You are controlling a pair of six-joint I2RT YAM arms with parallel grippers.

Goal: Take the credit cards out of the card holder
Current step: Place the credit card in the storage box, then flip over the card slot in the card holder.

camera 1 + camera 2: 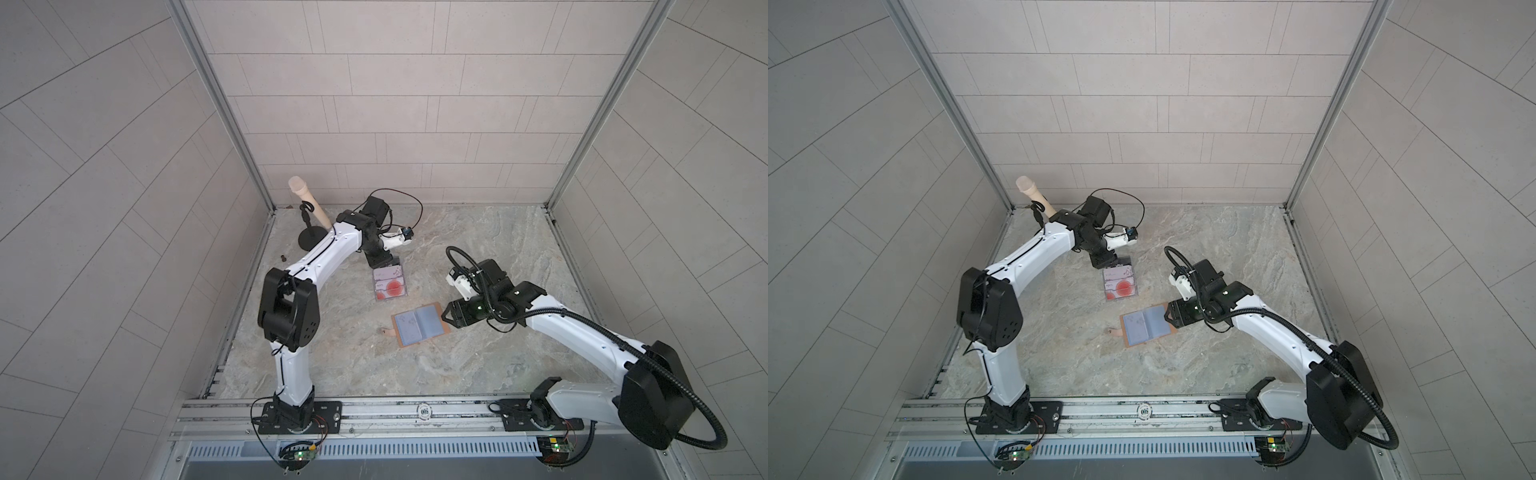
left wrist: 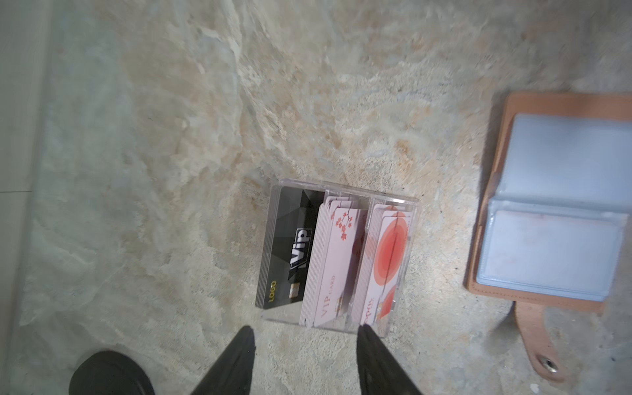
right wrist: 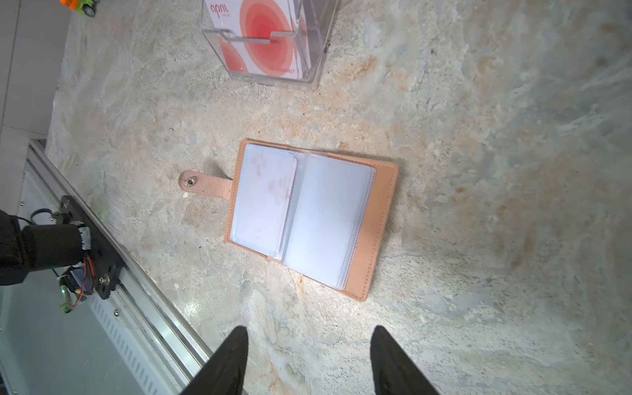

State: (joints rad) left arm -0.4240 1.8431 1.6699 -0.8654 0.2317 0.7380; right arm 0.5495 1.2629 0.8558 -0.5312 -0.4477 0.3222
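Note:
The tan leather card holder lies open on the stone table, its clear sleeves facing up. A pale credit card shows inside one sleeve. My right gripper hangs open and empty just off the holder's leather edge. My left gripper is open and empty over the far left end of a clear acrylic box. That box holds a black VIP card, pink blossom cards and red-circle cards.
A beige microphone on a black stand sits at the back left behind the left arm. A small dark part lies by the left wall. An aluminium rail runs along the front edge. The holder's strap sticks out sideways.

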